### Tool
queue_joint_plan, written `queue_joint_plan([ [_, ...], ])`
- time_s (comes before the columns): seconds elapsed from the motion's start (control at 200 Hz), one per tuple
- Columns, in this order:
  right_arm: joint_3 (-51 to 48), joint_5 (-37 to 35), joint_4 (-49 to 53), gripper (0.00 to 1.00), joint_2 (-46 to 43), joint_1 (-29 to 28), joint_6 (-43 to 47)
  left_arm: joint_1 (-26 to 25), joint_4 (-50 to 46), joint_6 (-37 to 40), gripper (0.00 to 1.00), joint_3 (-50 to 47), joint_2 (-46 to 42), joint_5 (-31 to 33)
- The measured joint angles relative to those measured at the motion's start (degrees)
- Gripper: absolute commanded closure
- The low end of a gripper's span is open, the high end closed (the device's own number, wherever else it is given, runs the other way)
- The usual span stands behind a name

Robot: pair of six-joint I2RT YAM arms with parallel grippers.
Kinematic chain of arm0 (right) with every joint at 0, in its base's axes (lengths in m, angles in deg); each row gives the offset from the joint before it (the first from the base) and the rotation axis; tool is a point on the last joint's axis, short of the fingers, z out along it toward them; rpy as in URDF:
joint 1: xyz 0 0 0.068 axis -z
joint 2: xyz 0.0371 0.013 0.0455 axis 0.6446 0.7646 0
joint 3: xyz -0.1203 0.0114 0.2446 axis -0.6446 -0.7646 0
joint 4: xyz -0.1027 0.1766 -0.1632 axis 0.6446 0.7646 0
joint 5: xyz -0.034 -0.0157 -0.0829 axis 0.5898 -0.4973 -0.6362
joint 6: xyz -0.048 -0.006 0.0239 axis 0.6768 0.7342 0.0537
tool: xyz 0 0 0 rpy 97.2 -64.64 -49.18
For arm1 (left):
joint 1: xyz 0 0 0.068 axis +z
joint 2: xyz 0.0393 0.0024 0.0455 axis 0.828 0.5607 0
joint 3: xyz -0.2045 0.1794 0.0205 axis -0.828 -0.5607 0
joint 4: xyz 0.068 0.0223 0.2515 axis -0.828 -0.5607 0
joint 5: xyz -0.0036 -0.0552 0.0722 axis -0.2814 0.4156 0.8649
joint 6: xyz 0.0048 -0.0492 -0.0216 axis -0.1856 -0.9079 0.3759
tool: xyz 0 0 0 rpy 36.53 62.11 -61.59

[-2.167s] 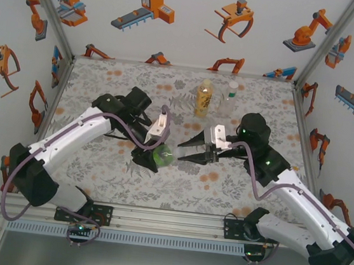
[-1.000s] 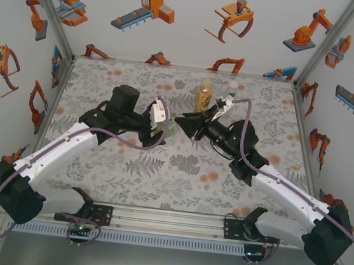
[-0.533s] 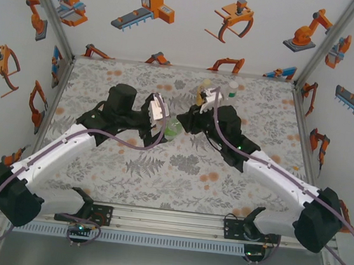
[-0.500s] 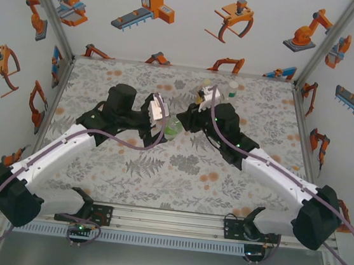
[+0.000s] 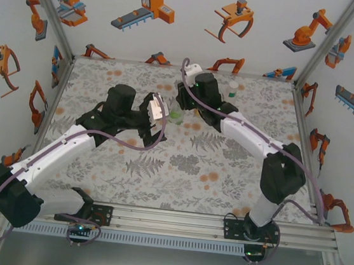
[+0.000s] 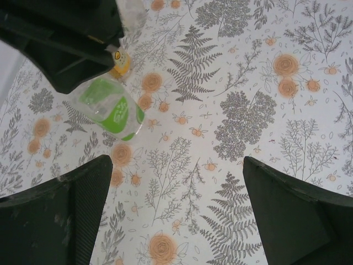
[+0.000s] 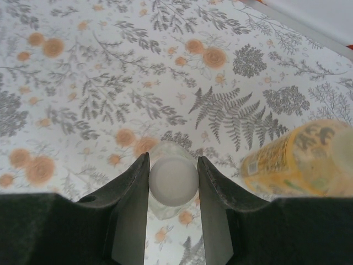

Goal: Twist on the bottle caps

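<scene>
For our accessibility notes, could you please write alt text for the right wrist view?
The right gripper pinches a pale round cap, with something clear beneath it. A blurred amber bottle is at the right, and a floral tablecloth lies behind.
</scene>
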Motion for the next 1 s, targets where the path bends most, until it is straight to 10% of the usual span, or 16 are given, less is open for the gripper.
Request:
queue_joint_plan([
  [0.616,18.58,0.24,3.82,1.0,17.57,1.62,6.27,0.26,1.31,-0.83,0.06,-0.35,0.52,-0.2],
  [1.001,19.15,1.29,5.62,0.49,17.62,1.62,6.47,0.33,1.31,-1.18,0.06,-0.35,1.49,-0.22],
])
